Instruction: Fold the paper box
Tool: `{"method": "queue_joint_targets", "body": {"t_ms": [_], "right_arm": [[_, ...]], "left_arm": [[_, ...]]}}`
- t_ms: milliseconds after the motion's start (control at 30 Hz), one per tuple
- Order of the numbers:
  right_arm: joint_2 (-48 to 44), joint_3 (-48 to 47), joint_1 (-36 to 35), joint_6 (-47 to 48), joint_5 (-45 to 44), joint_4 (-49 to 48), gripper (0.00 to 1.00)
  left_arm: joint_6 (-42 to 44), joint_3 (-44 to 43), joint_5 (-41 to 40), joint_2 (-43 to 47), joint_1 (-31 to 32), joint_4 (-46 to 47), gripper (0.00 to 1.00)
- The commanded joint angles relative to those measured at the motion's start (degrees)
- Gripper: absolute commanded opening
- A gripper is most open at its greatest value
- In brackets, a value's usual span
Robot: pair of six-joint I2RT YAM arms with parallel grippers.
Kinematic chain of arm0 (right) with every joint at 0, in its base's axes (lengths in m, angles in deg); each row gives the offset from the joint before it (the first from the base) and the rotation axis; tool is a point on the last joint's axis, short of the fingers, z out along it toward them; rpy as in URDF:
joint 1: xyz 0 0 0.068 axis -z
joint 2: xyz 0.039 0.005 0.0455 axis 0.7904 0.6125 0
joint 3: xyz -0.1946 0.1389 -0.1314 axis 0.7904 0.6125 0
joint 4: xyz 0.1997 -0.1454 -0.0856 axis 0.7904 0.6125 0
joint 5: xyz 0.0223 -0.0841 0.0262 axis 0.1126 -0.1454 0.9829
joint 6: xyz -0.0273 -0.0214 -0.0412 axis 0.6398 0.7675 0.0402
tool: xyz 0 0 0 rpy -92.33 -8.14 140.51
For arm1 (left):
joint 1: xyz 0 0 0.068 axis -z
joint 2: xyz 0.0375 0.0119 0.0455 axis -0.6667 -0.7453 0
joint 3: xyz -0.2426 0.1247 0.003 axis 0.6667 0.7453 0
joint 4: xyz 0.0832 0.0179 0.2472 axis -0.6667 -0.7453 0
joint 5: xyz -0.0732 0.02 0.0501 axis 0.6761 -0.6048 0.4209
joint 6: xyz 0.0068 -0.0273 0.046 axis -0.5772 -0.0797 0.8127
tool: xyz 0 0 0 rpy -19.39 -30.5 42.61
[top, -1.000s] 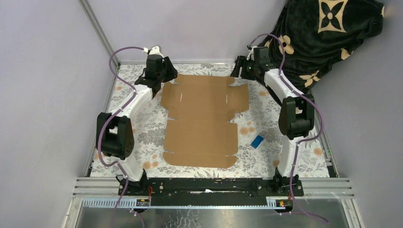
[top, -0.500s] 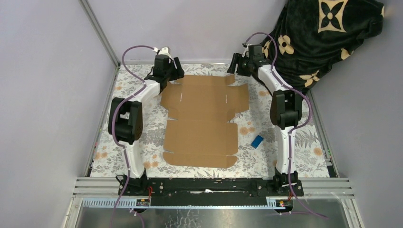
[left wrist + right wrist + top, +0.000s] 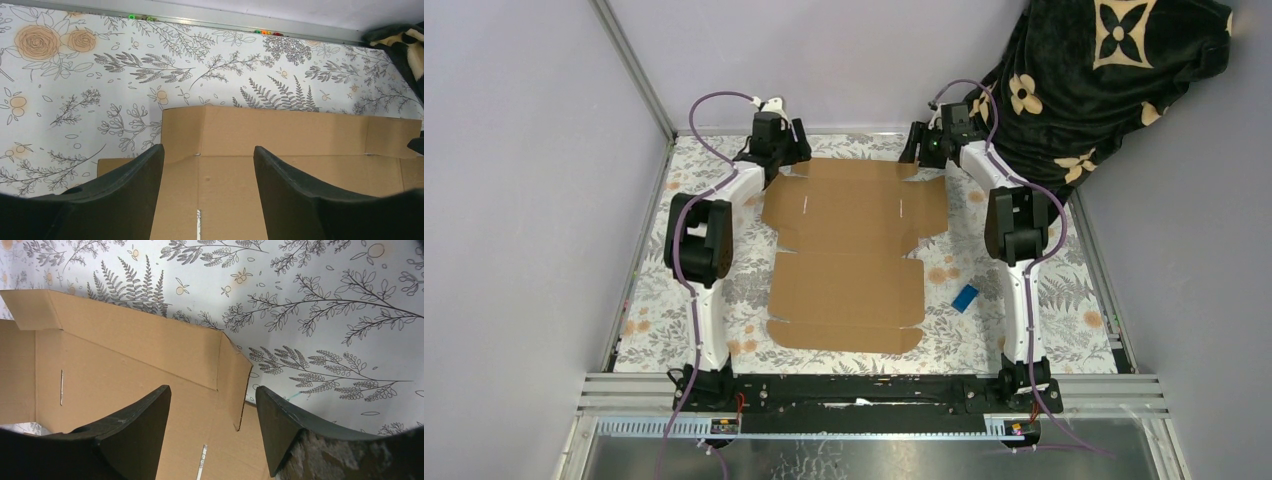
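On the left, the left gripper (image 3: pixel 776 152) hangs at the far left corner of the paper box (image 3: pixel 849 255), its fingers spread with nothing between them. In the left wrist view the two dark fingers (image 3: pixel 131 185) straddle the crease where the narrow far flap meets the wider panel; the cardboard lies below them, and whether the tips touch it I cannot tell.

The paper box lies flat and unfolded in the middle of the floral table cover (image 3: pixel 724 270), its long axis running from the arm bases to the far wall, with the flaps spread out.

At the box's far right corner sits the right gripper (image 3: pixel 921 148), likewise spread and holding nothing. Its wrist view shows the corner flap slightly raised between the fingers.

A small blue object (image 3: pixel 965 297) lies just beside the box's right edge, apart from it. A dark patterned blanket (image 3: pixel 1104 80) is heaped at the far right.
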Motion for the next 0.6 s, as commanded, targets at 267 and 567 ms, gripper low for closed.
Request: {"method": "queue_joint_targets", "body": {"t_ms": [267,567], "right_arm": [[1.0,-2.6,0.4,-0.6,3.3,-2.0,0.66],[1.2,-2.5,0.4,-0.5,3.7,-1.9,0.61]], "left_arm": [[2.5,-2.0,2.2,-2.9,-1.3,3.3,0.73],[2.6,-2.7,4.1,-5.9,-1.3,3.7,0.73]]}}
